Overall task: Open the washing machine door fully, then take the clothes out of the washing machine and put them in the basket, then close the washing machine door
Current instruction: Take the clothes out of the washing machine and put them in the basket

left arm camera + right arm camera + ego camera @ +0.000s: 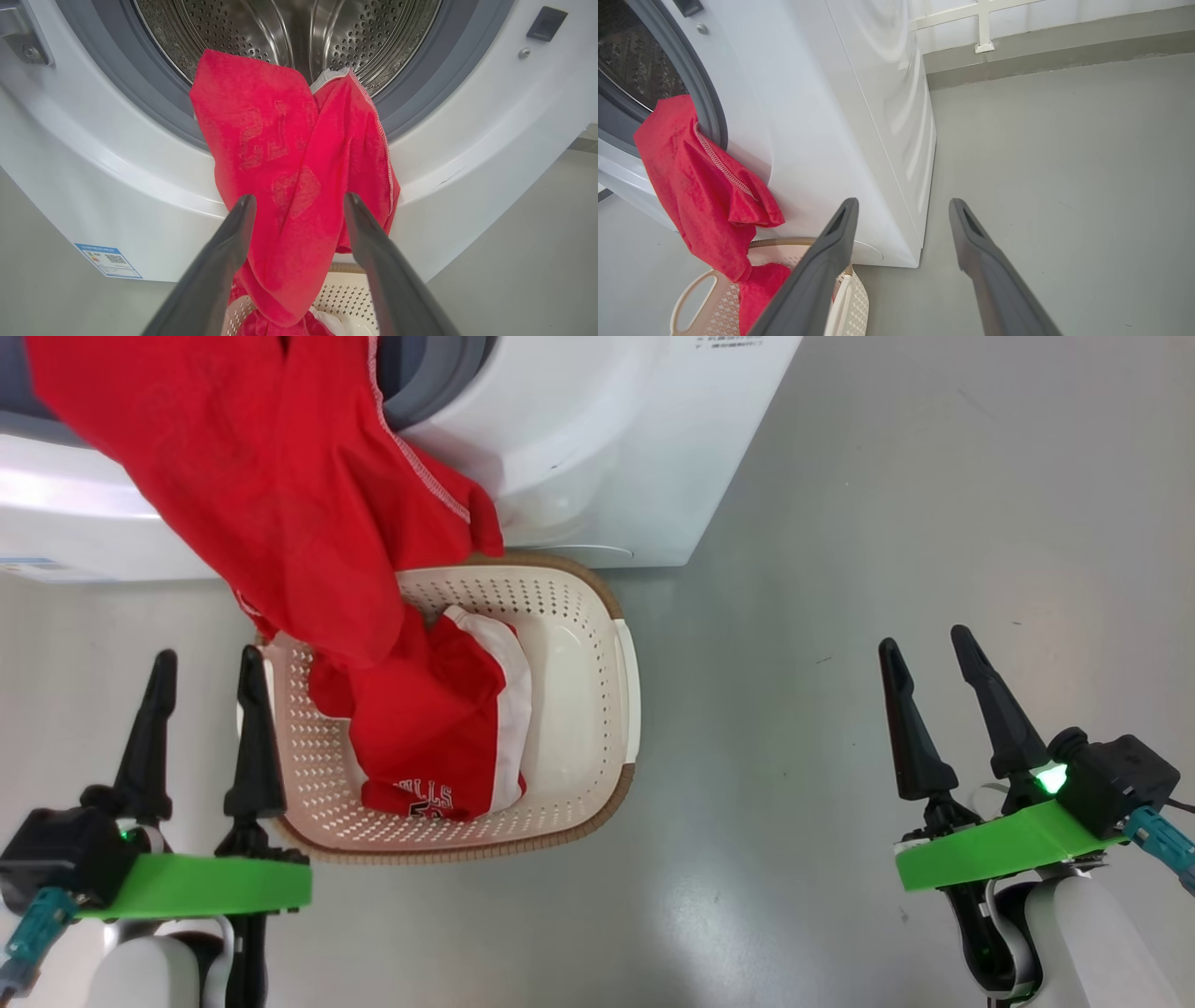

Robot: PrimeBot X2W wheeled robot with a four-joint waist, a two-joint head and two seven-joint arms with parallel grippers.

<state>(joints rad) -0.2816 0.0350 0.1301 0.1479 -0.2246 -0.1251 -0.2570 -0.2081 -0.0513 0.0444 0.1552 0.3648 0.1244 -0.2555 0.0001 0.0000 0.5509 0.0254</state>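
My left claw and right claw are both spread wide and hold nothing. The basket sits on the floor against the washing machine. A folded red garment lies inside it. A long red garment hangs from the drum down into the basket.

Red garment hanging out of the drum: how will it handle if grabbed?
Likely floppy: the red garment drapes in folds over the gasket into the basket. Probably light, as the fabric looks thin. May drag, since its upper end lies at the drum mouth.
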